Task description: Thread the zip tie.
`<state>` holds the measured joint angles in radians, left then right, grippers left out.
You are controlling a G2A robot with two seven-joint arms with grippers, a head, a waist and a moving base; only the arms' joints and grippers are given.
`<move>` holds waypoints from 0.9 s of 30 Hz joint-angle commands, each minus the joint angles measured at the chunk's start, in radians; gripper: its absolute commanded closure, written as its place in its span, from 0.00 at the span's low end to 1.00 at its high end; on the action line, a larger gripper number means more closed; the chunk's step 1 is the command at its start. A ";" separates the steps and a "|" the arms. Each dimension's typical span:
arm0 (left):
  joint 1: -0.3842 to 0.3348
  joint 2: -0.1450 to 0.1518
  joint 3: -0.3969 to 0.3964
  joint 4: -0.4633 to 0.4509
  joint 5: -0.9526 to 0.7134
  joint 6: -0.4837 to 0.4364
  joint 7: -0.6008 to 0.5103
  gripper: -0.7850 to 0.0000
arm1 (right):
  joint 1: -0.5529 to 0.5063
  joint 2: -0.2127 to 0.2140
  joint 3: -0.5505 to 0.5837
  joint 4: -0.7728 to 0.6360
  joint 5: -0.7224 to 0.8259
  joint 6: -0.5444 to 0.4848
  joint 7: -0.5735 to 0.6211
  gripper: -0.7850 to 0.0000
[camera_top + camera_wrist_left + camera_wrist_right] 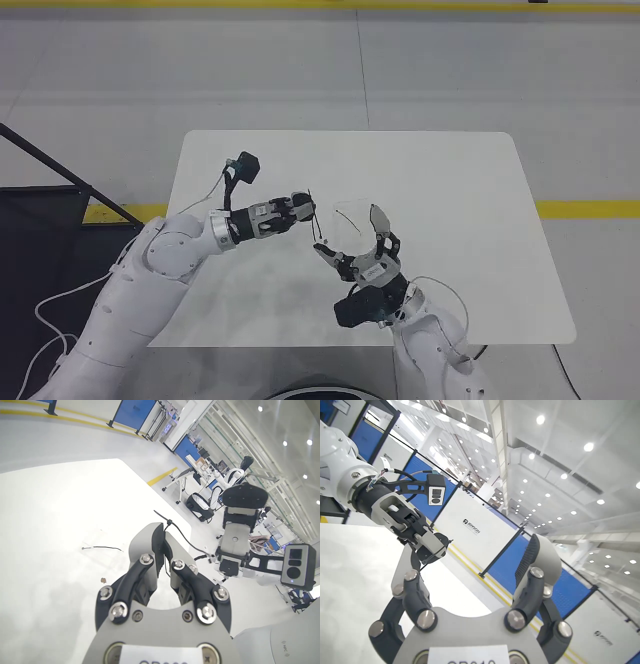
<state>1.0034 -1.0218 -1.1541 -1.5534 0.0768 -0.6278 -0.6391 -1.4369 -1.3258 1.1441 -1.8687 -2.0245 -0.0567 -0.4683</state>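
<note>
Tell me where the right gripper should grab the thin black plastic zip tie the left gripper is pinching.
Probably the long free end of the thin black plastic zip tie, past its small head, approached from the side opposite the left gripper. Those jaws are shut on it by the head; the right gripper stands open nearby.

From above the arms: looks down on the white table. From the left wrist: sits close behind the left gripper, facing across the table. From the right wrist: tilts up past the right gripper toward the ceiling; shares the left gripper, middle left, with the top view.
</note>
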 commanded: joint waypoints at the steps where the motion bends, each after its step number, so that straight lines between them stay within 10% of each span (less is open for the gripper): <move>1: -0.002 -0.001 -0.002 0.007 -0.034 -0.002 -0.007 1.00 | -0.006 0.007 0.033 -0.009 0.072 -0.121 0.012 0.00; 5: -0.011 0.000 -0.005 0.020 -0.071 -0.016 -0.033 1.00 | 0.003 0.026 0.118 -0.023 0.188 -0.383 0.129 0.00; 27: -0.013 -0.016 0.007 0.019 -0.113 0.123 0.036 1.00 | -0.069 0.034 0.040 -0.074 -0.107 -0.167 0.053 0.00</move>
<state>0.9901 -1.0380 -1.1466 -1.5343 -0.0365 -0.5060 -0.6059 -1.5063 -1.2916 1.1843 -1.9428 -2.1313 -0.2231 -0.4156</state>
